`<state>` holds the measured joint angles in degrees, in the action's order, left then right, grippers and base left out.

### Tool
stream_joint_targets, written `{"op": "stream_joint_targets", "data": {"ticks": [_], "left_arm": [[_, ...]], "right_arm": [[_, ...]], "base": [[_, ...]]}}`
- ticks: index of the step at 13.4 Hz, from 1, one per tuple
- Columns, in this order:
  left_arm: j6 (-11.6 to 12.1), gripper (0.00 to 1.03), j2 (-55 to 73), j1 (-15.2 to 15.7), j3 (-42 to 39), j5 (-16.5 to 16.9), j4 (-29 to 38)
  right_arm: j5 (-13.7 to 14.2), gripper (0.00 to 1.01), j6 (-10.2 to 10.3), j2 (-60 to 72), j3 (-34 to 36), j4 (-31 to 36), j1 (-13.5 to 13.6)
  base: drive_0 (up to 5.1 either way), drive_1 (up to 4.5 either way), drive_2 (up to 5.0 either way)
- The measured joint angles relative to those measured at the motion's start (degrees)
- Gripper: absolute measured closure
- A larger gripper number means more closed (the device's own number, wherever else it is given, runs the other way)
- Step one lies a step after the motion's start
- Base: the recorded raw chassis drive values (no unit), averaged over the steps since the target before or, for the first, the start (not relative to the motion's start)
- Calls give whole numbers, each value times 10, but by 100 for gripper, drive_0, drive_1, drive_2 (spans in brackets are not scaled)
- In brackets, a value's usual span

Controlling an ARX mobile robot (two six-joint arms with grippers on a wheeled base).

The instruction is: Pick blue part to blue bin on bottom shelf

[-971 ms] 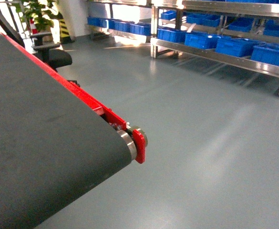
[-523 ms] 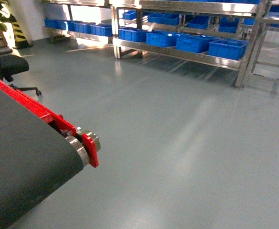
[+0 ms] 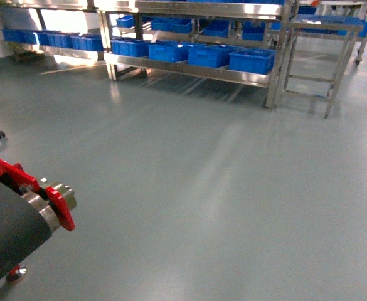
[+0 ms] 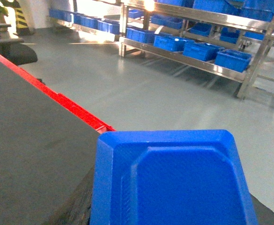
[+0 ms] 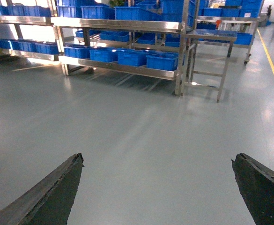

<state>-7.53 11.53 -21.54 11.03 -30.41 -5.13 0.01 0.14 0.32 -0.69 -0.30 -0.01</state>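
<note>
At the left gripper [image 4: 174, 216]: I saw the blue part [image 4: 172, 180] filling the bottom of the wrist view, flat face up, with dark finger edges [image 4: 78, 206] pressed against both its sides. The jaws looked clamped on it, though the part hid most of them.
Blue part's place: it sat right between the left jaws, over the end of the dark conveyor belt [image 4: 29, 140], and well apart from the rack.
Right gripper [image 5: 158, 187]: I saw its two dark fingers [image 5: 57, 192] spread wide, with only bare grey floor [image 5: 151, 140] between them.
Bottom shelf [image 3: 189, 70]: from the head camera it was a steel rack level across the floor, far from both arms.
Blue bins [image 3: 252, 61]: a row of them stood side by side on that level. I could not tell which was the target.
Steel table [image 3: 324, 28]: it stood just right of the rack.
Conveyor end: a red bracket [image 3: 61, 207] and roller showed at lower left.
</note>
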Motion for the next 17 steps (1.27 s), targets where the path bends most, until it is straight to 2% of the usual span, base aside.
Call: {"op": "stream_joint_targets", "data": {"ticks": [17], "left_arm": [[0,60,0,0,0,0,0]], "right_arm": [[0,3,0,0,0,0,0]], "base": [[-156,-156,-156]]}}
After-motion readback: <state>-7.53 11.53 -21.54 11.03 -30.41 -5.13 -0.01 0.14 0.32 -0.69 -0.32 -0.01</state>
